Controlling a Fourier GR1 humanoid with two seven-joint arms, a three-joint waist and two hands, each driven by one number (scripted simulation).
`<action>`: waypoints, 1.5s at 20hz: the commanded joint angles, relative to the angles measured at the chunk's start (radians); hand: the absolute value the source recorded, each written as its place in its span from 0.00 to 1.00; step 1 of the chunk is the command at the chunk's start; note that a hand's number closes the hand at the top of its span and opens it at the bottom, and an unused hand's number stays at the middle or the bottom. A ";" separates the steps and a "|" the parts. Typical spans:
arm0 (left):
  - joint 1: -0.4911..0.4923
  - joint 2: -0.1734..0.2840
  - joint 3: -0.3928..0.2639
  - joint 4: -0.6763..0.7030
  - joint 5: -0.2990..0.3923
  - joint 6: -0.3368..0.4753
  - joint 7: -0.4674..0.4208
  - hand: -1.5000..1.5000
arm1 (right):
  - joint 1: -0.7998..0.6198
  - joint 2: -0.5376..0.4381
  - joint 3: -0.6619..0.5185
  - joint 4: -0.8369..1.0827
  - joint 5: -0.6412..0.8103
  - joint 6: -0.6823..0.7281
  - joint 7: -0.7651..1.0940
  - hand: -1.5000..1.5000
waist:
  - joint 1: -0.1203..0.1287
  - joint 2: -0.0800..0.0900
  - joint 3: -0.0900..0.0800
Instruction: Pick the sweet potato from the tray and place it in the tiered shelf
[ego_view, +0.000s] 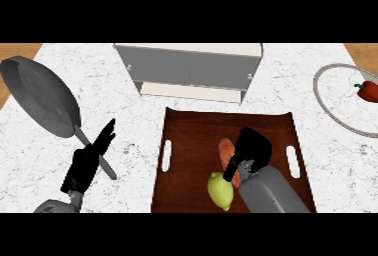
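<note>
Looking down at the counter, we see the sweet potato (227, 150) lying in the brown tray (192, 125), just beside a lemon (219, 191). Our right hand (251, 147) hangs over it, fingers straight and closed on nothing. Our left hand (90, 160) rests at the left, fingers straight, over the pan (40, 95) handle. The tiered shelf (190, 70) stands beyond the tray.
</note>
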 joint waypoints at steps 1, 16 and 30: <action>0.026 0.001 0.015 0.007 0.002 -0.023 -0.033 0.50 | -0.062 0.020 0.017 0.146 0.006 0.004 0.112 1.00 | 0.013 0.011 0.003; 0.045 -0.019 0.049 -0.005 -0.030 -0.059 -0.024 0.50 | -0.099 0.020 0.051 0.074 0.136 -0.041 0.156 1.00 | 0.001 0.008 0.003; 0.048 -0.035 0.085 -0.023 -0.045 -0.071 0.014 0.50 | -0.048 0.020 0.212 -0.530 0.390 0.104 0.214 1.00 | -0.017 -0.001 0.002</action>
